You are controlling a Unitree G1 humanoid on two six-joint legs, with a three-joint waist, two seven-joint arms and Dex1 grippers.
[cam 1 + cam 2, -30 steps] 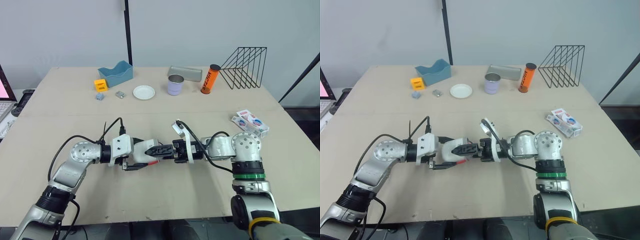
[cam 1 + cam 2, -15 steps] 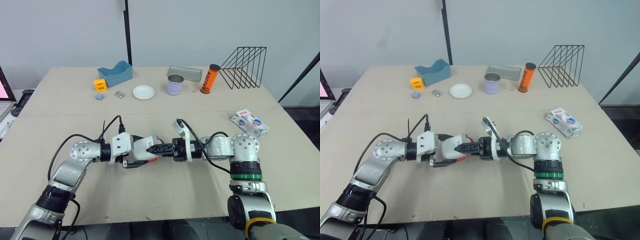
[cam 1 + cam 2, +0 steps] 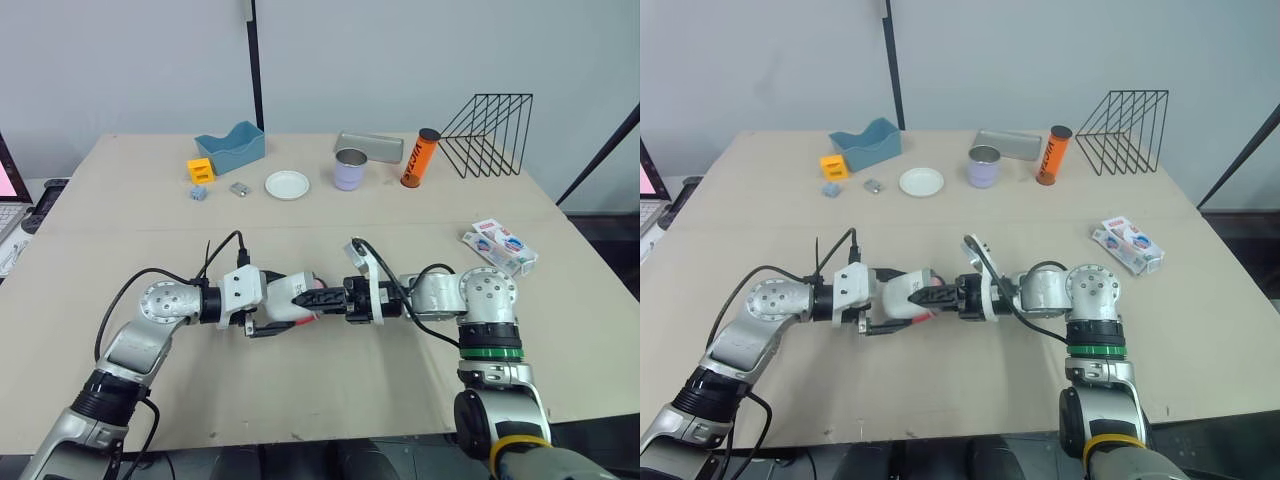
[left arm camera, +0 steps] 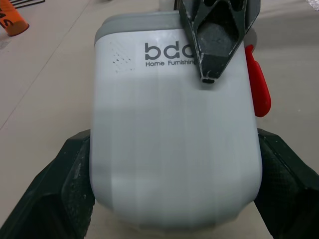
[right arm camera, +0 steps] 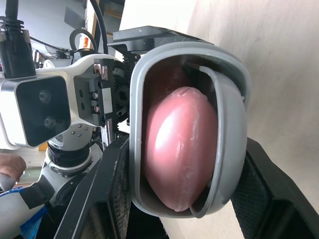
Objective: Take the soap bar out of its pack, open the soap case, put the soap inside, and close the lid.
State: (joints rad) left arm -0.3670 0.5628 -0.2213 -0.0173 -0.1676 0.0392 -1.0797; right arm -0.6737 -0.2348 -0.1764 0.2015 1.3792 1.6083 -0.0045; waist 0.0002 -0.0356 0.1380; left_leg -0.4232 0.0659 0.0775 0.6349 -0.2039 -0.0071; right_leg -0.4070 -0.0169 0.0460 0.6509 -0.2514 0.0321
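Note:
The white soap case (image 3: pixel 290 298) with a grey rim hangs just above the table (image 3: pixel 330 390), near its middle front. My left gripper (image 3: pixel 300 303) is shut on it, with a finger (image 4: pixel 75 184) on each side of the body (image 4: pixel 174 139). My right gripper (image 3: pixel 326 298) meets it from the opposite side and is shut on the open end, one finger (image 4: pixel 217 45) lying on the case's top. The pink soap bar (image 5: pixel 182 147) sits inside the grey rim (image 5: pixel 234 134). The white, blue and red soap pack (image 3: pixel 500 246) lies at the table's right.
Along the table's far side stand a blue bin (image 3: pixel 232 147), an orange block (image 3: pixel 201 170), a white plate (image 3: pixel 288 185), a lavender cup (image 3: pixel 351 169), a grey tray (image 3: pixel 370 147), an orange can (image 3: pixel 421 158) and a black wire rack (image 3: pixel 490 135).
The right gripper has closed on the case. The case has stayed in the left gripper, and the pink soap now shows at its open end.

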